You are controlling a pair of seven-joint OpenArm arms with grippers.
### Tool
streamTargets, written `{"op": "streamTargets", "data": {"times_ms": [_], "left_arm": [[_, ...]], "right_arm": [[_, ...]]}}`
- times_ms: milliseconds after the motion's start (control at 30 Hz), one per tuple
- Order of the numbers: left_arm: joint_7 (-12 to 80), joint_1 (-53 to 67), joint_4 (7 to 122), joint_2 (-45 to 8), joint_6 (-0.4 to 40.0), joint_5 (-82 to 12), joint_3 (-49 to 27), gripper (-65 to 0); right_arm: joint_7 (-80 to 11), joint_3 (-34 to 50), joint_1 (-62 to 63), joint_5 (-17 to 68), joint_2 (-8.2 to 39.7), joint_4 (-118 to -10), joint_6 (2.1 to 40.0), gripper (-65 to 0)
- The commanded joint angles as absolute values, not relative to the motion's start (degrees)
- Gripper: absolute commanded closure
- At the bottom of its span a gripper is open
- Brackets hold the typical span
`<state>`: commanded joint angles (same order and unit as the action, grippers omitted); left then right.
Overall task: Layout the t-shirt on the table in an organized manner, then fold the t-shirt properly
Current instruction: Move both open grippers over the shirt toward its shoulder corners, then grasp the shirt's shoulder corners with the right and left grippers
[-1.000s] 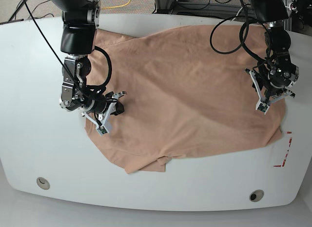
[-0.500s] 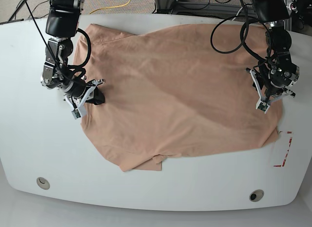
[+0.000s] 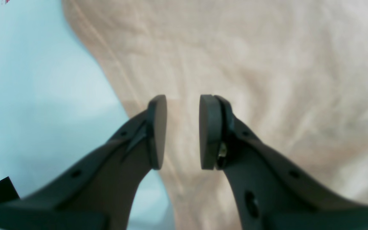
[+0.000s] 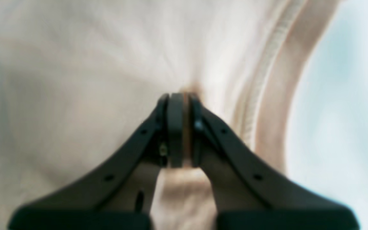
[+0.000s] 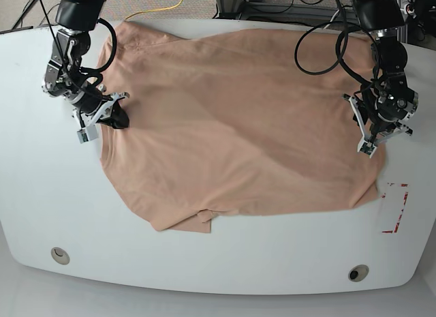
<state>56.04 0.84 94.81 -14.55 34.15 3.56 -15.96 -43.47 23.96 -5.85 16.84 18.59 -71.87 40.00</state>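
The peach t-shirt lies spread wide over the white table, with a small flap folded over at its near hem. At the shirt's left edge my right gripper is shut on the cloth. The right wrist view shows the right gripper pinching a ridge of the t-shirt beside a stitched hem. My left gripper hangs open above the shirt's right edge. In the left wrist view the left gripper has a clear gap between its pads, over the t-shirt.
A red-tape mark lies on the table just right of the shirt's near right corner. Two grommet holes sit near the front edge. Black cables loop off the right-side arm, and a yellow cable lies behind the table.
My right gripper has dragged the shirt's left edge leftward and toward the back. The whole shirt slid left and flattened, uncovering more of the red mark. The left arm stayed put.
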Motion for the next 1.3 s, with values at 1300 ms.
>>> {"op": "streamTargets", "data": {"times_ms": [1300], "left_arm": [[49.36, -4.88, 80.22, -12.53, 34.07, 3.56, -13.85, -15.8]], "right_arm": [[-51.74, 20.09, 4.53, 16.4, 13.23, -79.6, 40.0, -4.0]]}}
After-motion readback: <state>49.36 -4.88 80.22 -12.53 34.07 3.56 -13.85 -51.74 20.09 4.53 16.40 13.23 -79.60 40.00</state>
